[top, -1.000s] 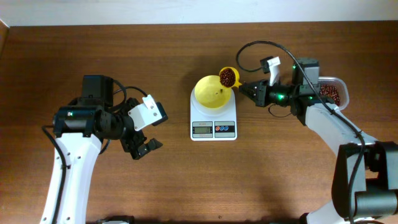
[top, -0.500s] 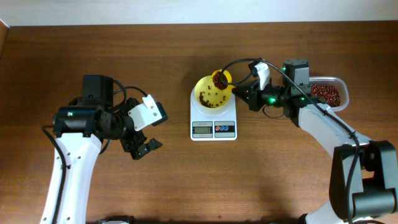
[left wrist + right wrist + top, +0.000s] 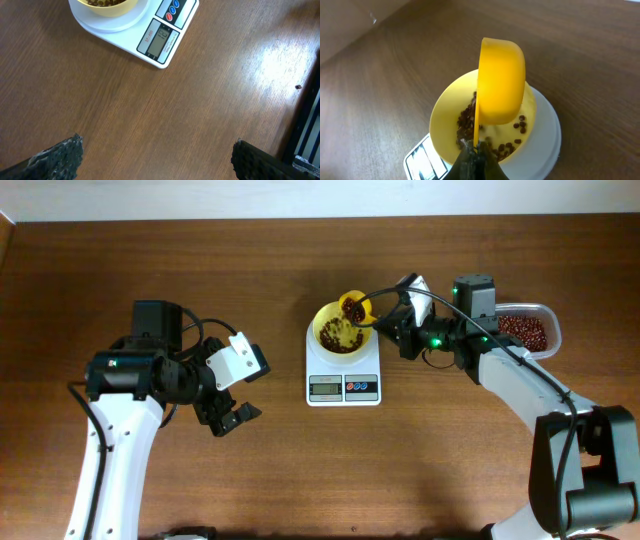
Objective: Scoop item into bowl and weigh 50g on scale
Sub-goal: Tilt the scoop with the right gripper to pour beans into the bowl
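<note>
Small dark red-brown beans (image 3: pixel 342 339), glossy and rounded, lie scattered in a thin layer across the bottom of a pale-yellow bowl (image 3: pixel 322 327); the bowl sits on the round platform of a white scale (image 3: pixel 343 375) at the middle of a brown wooden table (image 3: pixel 150 260). More beans fill a clear tub (image 3: pixel 547 316) at the far right. The right gripper (image 3: pixel 393 322) is clamped on the handle of a yellow scoop (image 3: pixel 353 307), which is tipped on edge above the bowl's far right rim.

From overhead, beans show inside the scoop's cup; the right wrist camera shows only the scoop's smooth yellow back, with beans clustered in the bowl below it, and its own dark fingers pinched together on the thin handle. The left gripper (image 3: pixel 231 418) hangs over bare table left of the scale, well apart from it, holding nothing. The left wrist camera shows its fingertips (image 3: pixel 56 157) spread wide, plus the scale's grey display and red and blue buttons; the digits are too small to read.
</note>
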Controlling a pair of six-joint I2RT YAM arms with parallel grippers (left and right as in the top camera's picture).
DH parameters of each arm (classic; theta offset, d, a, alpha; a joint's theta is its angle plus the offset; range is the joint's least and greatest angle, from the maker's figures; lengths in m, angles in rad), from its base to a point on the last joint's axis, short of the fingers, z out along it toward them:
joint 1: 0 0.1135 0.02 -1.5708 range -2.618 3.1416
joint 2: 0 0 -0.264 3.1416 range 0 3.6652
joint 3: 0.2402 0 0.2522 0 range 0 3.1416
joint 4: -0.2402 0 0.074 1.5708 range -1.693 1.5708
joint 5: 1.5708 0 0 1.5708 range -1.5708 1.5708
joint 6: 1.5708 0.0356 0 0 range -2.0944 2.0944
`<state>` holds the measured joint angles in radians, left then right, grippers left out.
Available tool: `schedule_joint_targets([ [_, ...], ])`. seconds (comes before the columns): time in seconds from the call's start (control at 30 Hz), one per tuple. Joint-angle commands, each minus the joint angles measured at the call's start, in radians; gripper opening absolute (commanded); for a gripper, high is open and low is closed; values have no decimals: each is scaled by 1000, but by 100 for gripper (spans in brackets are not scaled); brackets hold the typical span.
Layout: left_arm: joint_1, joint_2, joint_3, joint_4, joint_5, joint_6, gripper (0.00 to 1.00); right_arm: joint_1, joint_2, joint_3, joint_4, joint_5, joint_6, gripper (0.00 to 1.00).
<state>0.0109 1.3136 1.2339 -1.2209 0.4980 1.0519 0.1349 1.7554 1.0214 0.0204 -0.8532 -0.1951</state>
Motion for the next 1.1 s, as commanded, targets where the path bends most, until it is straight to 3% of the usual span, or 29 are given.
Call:
schedule_joint_targets([
  [0.0, 5, -4, -6, 1, 18, 9, 99, 18, 2, -2, -10, 59, -14, 4],
  [0.67, 5, -4, -6, 1, 18, 9, 99, 18, -69, -2, -5, 39, -15, 4],
  [0.77, 5, -4, -6, 1, 18, 9, 99, 59, -69, -2, -66, 184, -112, 4],
  [1.07, 5, -4, -6, 1, 18, 9, 99, 107, -89, -2, -77, 290, -112, 4],
])
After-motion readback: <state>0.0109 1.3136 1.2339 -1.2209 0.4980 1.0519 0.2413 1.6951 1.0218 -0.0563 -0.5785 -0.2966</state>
